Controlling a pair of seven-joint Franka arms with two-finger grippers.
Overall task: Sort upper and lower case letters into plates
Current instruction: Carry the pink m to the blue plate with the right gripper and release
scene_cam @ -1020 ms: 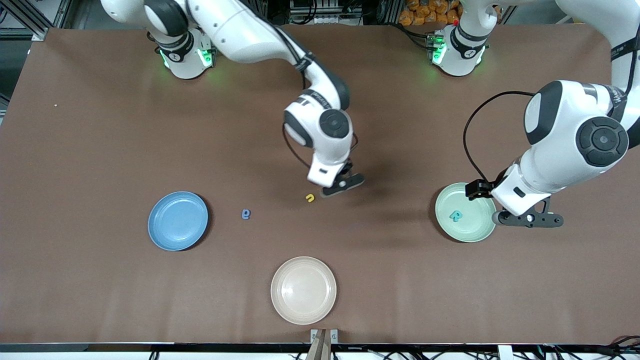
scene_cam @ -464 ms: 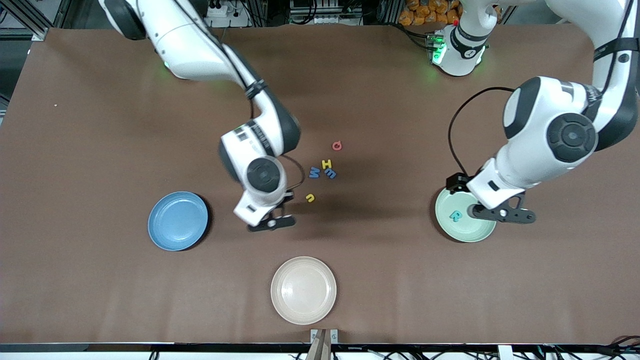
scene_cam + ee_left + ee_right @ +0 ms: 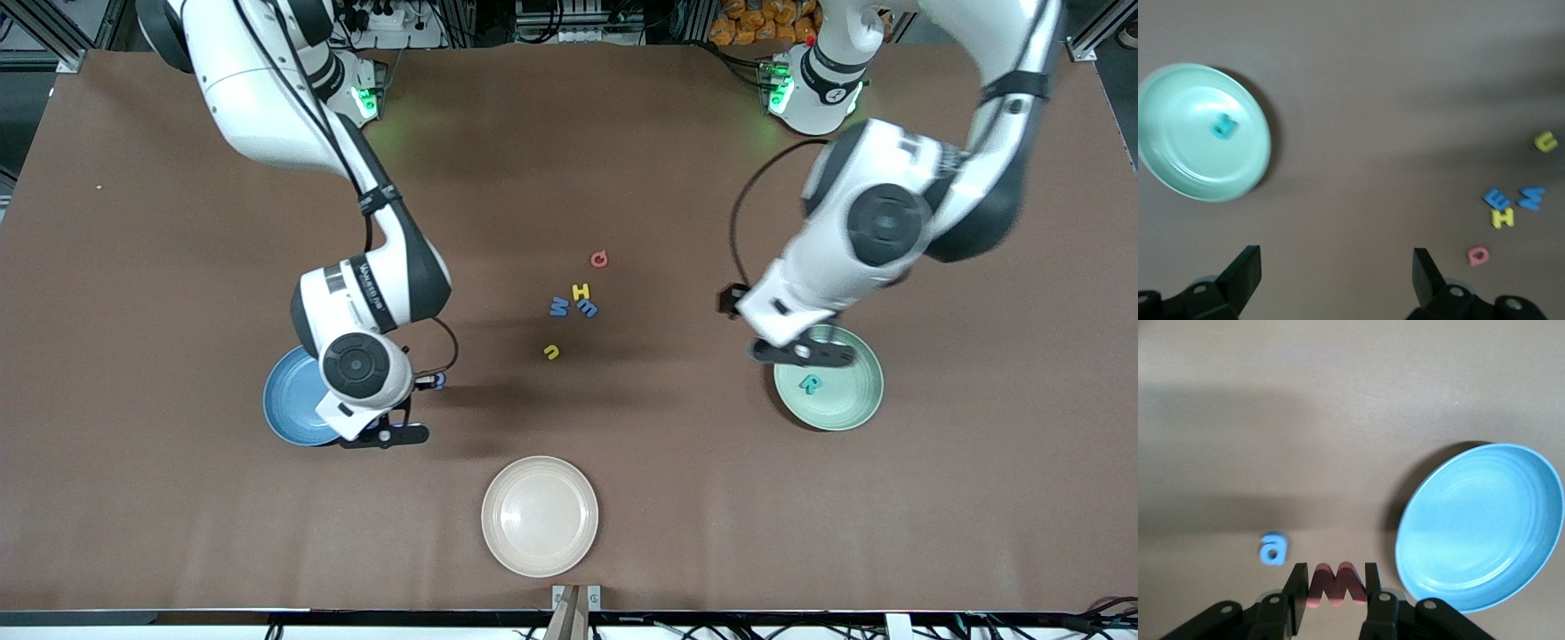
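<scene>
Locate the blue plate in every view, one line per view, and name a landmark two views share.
Front view: the round blue plastic plate lies toward the right arm's end of the table, partly hidden under the right arm.
Left wrist view: not in it.
Right wrist view: the plate shows whole, just past the right pincer.
Shared landmark: the small blue foam letter beside the plate.

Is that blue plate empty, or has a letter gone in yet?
Empty. The blue plate shows bare in the right wrist view; the right gripper holds a red letter beside it.
</scene>
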